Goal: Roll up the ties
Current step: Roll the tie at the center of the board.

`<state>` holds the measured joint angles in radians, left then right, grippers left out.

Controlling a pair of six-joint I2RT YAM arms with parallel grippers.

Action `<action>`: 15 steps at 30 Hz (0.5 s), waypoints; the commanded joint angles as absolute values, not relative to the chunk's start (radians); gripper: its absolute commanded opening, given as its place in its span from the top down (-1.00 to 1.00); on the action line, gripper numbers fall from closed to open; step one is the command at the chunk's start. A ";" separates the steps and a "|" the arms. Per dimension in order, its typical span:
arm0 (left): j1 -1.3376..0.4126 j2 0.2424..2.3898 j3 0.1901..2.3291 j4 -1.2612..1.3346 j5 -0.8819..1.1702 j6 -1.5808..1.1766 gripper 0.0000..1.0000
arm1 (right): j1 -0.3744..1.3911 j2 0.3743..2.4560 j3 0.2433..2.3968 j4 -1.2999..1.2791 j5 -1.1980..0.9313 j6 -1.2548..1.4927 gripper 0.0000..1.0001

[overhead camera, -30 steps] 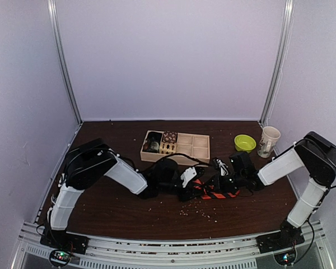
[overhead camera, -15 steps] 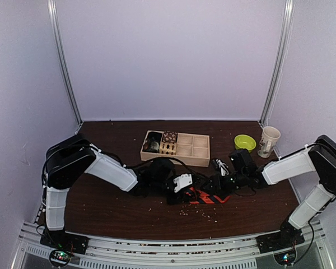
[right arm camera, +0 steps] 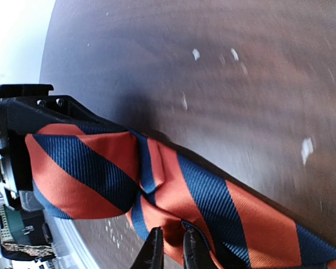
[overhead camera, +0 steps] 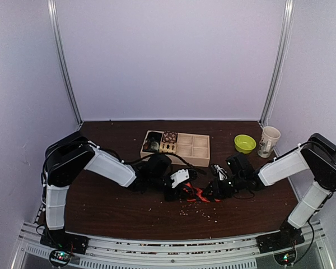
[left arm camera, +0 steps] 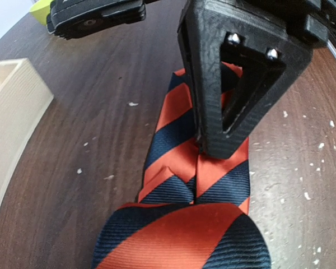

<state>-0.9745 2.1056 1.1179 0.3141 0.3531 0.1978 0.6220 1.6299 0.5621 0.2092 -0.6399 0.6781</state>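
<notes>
The tie (overhead camera: 197, 194), striped red-orange and dark blue, lies on the brown table between my two grippers. In the left wrist view its near end is a thick roll (left arm camera: 179, 235), and the flat strip (left arm camera: 176, 112) runs away from it. My left gripper (overhead camera: 180, 188) holds that roll (right arm camera: 78, 168); one of its black fingers (right arm camera: 45, 106) shows behind the roll in the right wrist view. My right gripper (right arm camera: 173, 249) is closing on a raised fold at the strip's edge just past the roll. Its black triangular finger (left arm camera: 235, 84) presses down on the strip.
A wooden tray (overhead camera: 201, 150) stands behind the grippers, with small patterned fabric rolls (overhead camera: 161, 143) in its left compartments; its corner (left arm camera: 11, 112) is at the left of the left wrist view. A green bowl (overhead camera: 245, 142) and a mug stand at the back right. Crumbs (overhead camera: 199, 210) dot the table.
The left gripper has shifted a little left, away from the right one. Less flat tie shows between them. The right gripper's jaws opened, and are now closing again on the tie.
</notes>
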 commanded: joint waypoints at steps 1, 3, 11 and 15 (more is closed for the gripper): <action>-0.944 2.124 1.076 0.199 0.329 0.159 0.62 | 0.621 1.728 0.636 0.032 -0.478 0.607 0.73; -0.936 2.105 1.051 0.225 0.327 0.148 0.62 | 0.619 1.748 0.674 -0.006 -0.458 0.583 0.76; -0.911 1.977 0.959 0.350 0.338 0.117 0.60 | 0.601 1.784 0.717 -0.090 -0.445 0.503 0.80; -0.924 1.936 0.992 0.313 0.334 0.148 0.58 | 0.601 1.795 0.705 -0.075 -0.459 0.503 0.82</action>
<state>-0.9264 1.9995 0.9810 0.3729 0.3489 0.1337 0.6212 1.7382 0.7464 0.0734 -0.5724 0.5385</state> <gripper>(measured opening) 0.380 0.097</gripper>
